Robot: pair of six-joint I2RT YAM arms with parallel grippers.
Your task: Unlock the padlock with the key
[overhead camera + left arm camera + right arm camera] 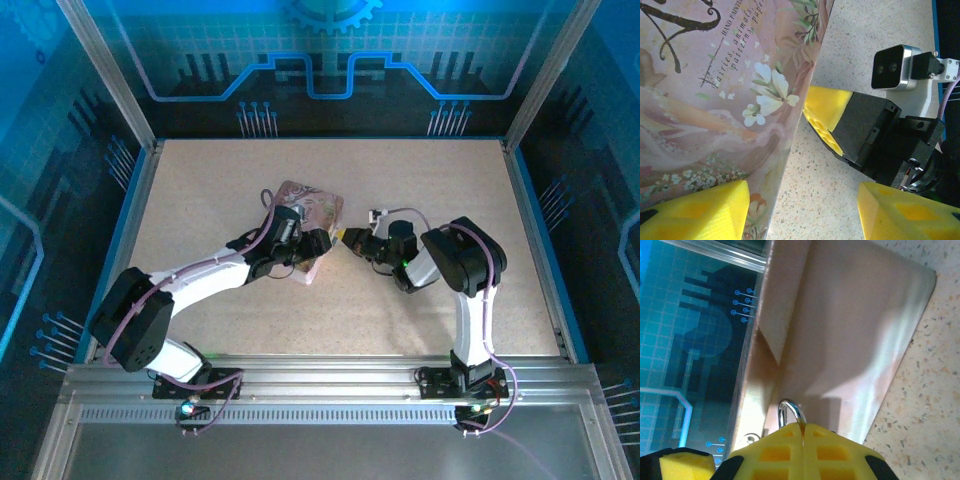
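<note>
here the right gripper (802, 432) has its two yellow fingers pressed flat together. the thin metal shackle of the padlock (788, 402) comes out as a small loop right at their tips, so it is clamped on the padlock. the body of the padlock is hidden behind the fingers. the loop sits just against the plain side wall of the pink tin (730, 100), which lies on the speckled table (865, 30) near the middle. in the left wrist view the tips of the right gripper touch the right edge of the tin. the left gripper (804, 192) has its fingers apart: one finger (700, 212) is over the flowered lid and the other is over bare table, with the edge of the tin between them and nothing clamped.
</note>
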